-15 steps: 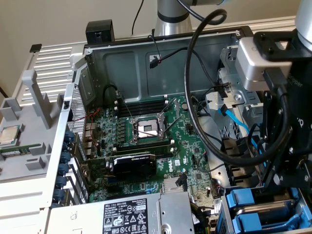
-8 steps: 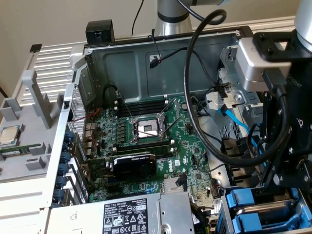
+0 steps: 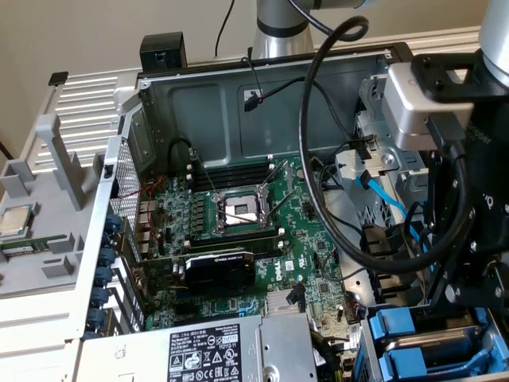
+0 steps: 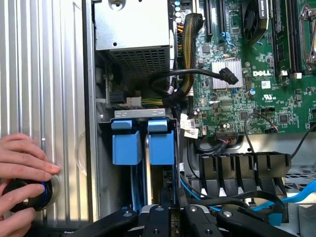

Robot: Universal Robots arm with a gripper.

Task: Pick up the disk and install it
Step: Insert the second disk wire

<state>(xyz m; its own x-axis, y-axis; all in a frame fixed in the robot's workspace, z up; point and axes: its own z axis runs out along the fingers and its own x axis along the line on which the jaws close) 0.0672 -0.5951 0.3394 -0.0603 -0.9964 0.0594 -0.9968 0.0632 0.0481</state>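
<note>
The disk (image 4: 161, 148) stands edge-on in the drive bay of the open computer case, its blue carrier front toward the power supply; in the exterior view the disk (image 3: 394, 325) is the upper of two blue-fronted units at the lower right. My gripper (image 4: 168, 205) sits at the disk's near end with its jaws drawn close together on it. In the exterior view the gripper (image 3: 455, 312) hangs over the bay, mostly hidden by its black body and cables. The disk's label is hidden.
A second blue carrier (image 4: 123, 143) sits in the slot beside the disk. The grey power supply (image 3: 215, 350), motherboard (image 3: 238, 231) and looping black cables (image 3: 318, 183) crowd the case. A hand (image 4: 22, 168) rests on a black round knob (image 4: 27, 195) on the ribbed metal table top beside the case.
</note>
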